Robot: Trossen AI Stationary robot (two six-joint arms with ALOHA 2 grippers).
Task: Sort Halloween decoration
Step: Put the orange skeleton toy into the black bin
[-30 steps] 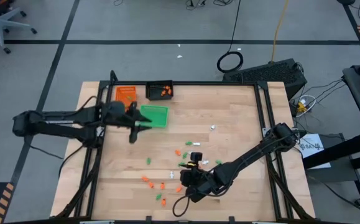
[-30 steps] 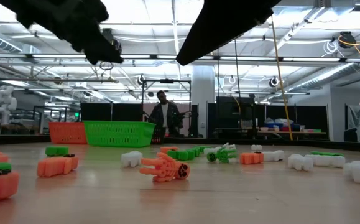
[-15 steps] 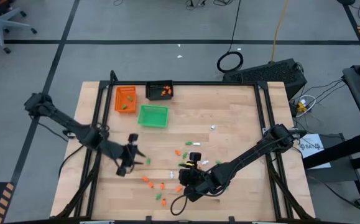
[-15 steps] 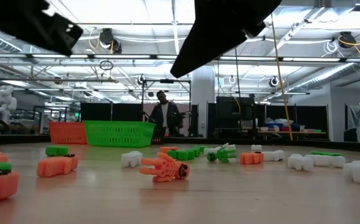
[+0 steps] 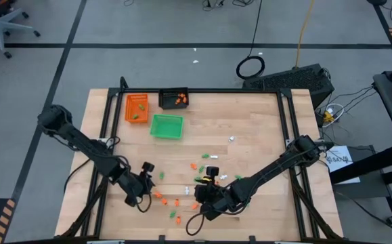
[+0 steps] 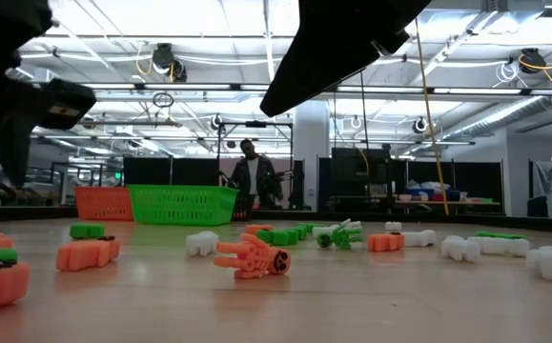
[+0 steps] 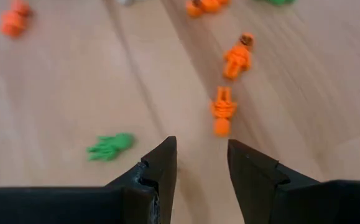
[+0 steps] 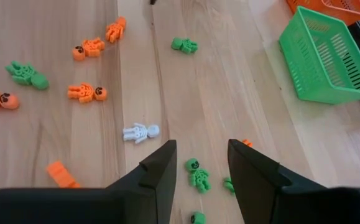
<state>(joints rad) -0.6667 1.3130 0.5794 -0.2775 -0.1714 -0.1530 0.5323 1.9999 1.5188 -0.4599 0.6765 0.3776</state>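
Left wrist view: left gripper (image 7: 201, 177) parted, empty, above orange skeleton (image 7: 222, 111); descend centred, straddle figure. Right gripper (image 8: 199, 177) parted, empty.

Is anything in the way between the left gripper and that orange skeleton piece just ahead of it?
Nothing visible. The left gripper has open, empty fingers, and only bare wooden table lies between them and the small orange plastic skeleton piece. A green plastic skeleton piece lies off to one side, clear of that path.
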